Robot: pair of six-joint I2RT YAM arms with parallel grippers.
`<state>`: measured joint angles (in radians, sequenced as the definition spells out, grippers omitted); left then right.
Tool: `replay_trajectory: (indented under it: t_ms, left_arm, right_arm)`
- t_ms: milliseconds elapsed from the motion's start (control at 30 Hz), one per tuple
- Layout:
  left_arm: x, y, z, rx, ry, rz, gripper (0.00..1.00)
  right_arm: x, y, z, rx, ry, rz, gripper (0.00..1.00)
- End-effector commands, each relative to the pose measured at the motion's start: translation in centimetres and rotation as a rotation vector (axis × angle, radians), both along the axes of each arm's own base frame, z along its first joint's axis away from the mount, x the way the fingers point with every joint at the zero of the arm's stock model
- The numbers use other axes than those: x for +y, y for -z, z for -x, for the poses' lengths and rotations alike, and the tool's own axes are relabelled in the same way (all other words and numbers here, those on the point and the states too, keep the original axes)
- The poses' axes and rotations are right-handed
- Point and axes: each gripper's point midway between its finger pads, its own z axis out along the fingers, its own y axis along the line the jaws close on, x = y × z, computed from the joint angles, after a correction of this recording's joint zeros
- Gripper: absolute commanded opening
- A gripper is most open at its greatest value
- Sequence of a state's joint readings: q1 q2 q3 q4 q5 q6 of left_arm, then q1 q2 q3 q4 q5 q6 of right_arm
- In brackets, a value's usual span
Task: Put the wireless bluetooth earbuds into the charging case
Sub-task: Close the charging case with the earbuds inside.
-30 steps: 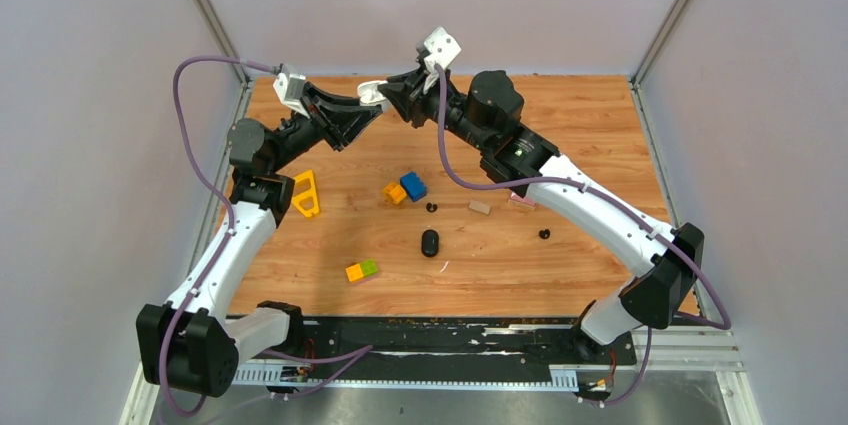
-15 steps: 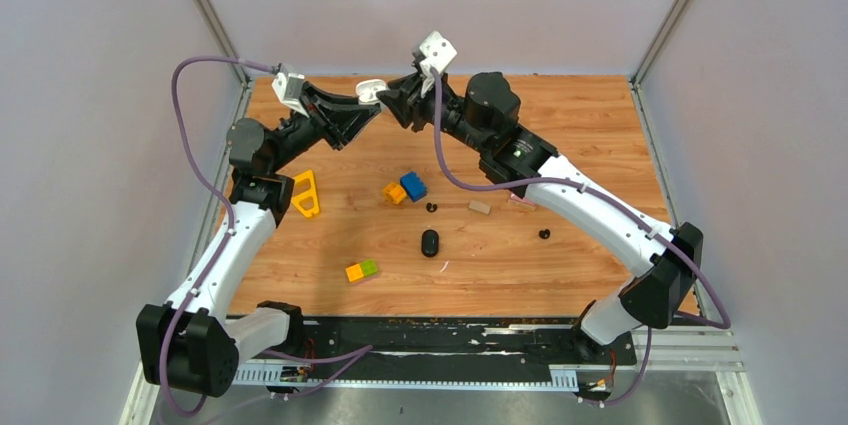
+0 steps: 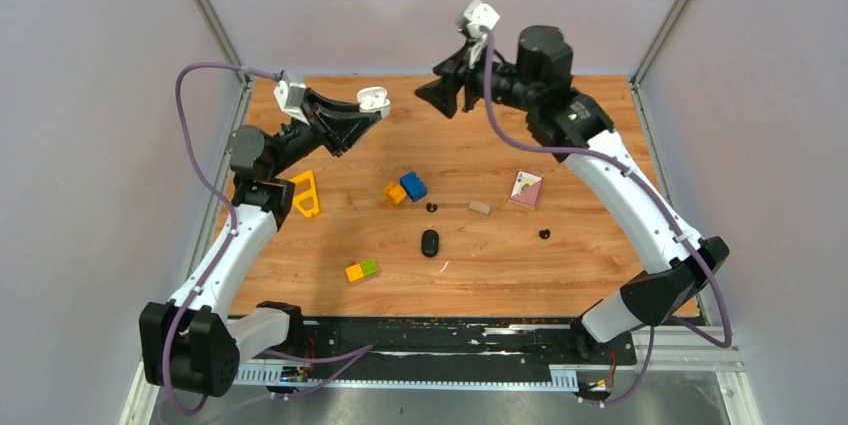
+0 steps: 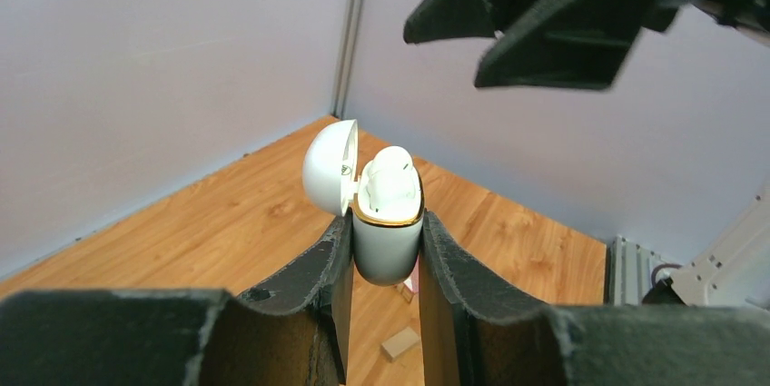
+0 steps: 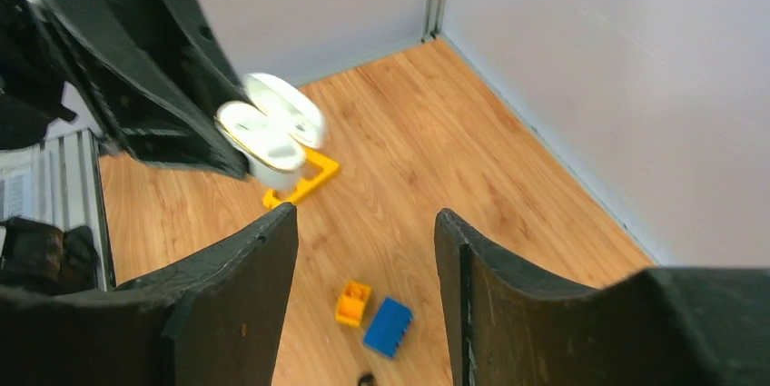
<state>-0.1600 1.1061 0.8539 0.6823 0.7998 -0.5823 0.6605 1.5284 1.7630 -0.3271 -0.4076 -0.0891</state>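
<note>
Left gripper (image 4: pixel 386 222) jaws clamped on open charging case (image 4: pixel 388 248); right gripper (image 5: pixel 363 222) jaws apart, empty. Black earbud (image 3: pixel 431 208) on table (image 3: pixel 599 88) likely light, slick; pinch across body

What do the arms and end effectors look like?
Left arm and right arm: white links, black joint housings, a purple cable looping along each. Left end effector and right end effector: black, two wedge-shaped fingers; white camera block at each wrist.

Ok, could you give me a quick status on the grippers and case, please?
Left gripper shut on open white case, white bud inside. Right gripper open, empty. Nothing between them.
</note>
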Motion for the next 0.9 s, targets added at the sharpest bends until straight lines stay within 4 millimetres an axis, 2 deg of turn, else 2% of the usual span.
replay_trajectory:
  t_ms: [0,200,300,400,633,867]
  left_arm:
    - [-0.5,-0.3,2.2,-0.109,0.09,-0.039,0.0]
    - [-1.4,2.6,4.1,-0.148,0.206,-0.14,0.0]
    - [-1.9,3.8,4.7,-0.157,0.247,-0.177,0.0]
    - [-2.6,4.4,5.3,-0.165,0.289,-0.202,0.0]
    - [-3.5,5.5,5.4,-0.124,0.327,-0.217,0.0]
    - [-3.8,6.3,3.5,0.006,0.288,-0.183,0.0]
  right_arm:
    - [-3.0,-0.2,3.1,0.031,-0.233,0.052,0.57]
    - [-2.0,5.6,5.9,0.129,-0.522,0.166,0.67]
    - [-1.3,8.6,6.3,0.091,-0.585,0.246,0.75]
    - [0.2,10.5,6.8,0.033,-0.642,0.315,0.81]
    - [2.6,11.0,7.1,-0.013,-0.668,0.328,0.82]
    - [2.5,9.8,7.7,-0.184,-0.598,0.403,0.81]
